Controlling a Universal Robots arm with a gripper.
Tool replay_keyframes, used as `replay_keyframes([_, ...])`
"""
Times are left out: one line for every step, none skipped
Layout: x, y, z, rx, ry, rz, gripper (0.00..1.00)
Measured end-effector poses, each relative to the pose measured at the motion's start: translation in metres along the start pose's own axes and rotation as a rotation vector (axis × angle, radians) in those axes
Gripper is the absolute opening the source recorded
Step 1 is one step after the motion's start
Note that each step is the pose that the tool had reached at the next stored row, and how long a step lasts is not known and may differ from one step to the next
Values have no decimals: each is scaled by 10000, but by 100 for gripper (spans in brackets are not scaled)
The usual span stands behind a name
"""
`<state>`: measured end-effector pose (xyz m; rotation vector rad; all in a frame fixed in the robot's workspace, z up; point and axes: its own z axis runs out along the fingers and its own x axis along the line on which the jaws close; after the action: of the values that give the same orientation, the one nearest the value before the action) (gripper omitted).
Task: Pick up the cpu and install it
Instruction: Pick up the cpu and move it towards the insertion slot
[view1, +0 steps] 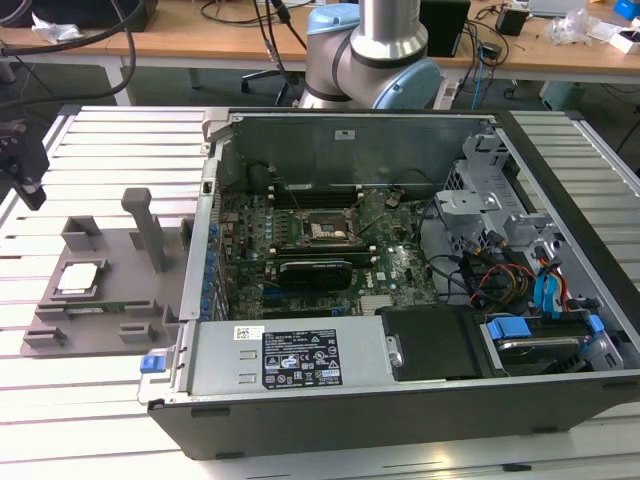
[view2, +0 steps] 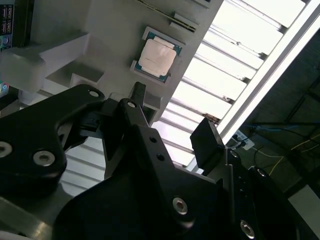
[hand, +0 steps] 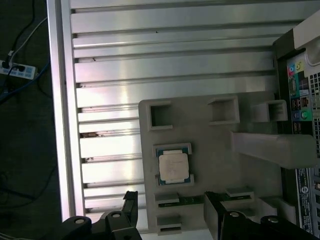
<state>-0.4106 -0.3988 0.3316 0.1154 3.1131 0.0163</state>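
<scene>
The cpu (view1: 78, 278) lies flat, metal top up, in a shallow square pocket of a grey fixture plate (view1: 115, 300). The plate rests on the slatted aluminium table (view1: 120, 150), on the exterior view's left.

- **Far left:** the gripper (view1: 22, 165) hangs over the table, near the plate's edge and apart from the chip. In both wrist views its two dark fingers (hand: 131, 204) stand wide apart with nothing between them. The chip sits ahead of the gap, untouched.
- **On the plate:** a grey upright post (view1: 150, 228) stands just beside the chip's pocket, toward the case.
- **Centre:** the open computer case (view1: 300, 365) lies on its side, touching the plate's edge. On its green board sit the dark square socket frame (view1: 322, 228) and, just below it in the picture, a long black expansion card (view1: 315, 270).
- **Top centre:** the arm's base (view1: 375, 50) rises behind the case.
- **Right:** metal drive bays (view1: 470, 205) with blue and orange cables (view1: 550, 290).
</scene>
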Motion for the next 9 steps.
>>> replay_keyframes([0,0,7,55,-5,-11,64])
replay_keyframes([-2,0,13,157,-13,-44,64])
replay_keyframes([-3,0,15,205,-16,-59,64])
replay_keyframes([-4,0,22,289,-23,-94,64])
replay_keyframes([-5,-1,26,323,-25,-110,64])
replay_keyframes([-5,-1,29,342,-26,-118,64])
replay_keyframes([-5,-1,31,357,-26,-123,64])
replay_keyframes([-4,0,33,371,-26,-126,64])
replay_keyframes([-4,0,37,388,-27,-130,64])
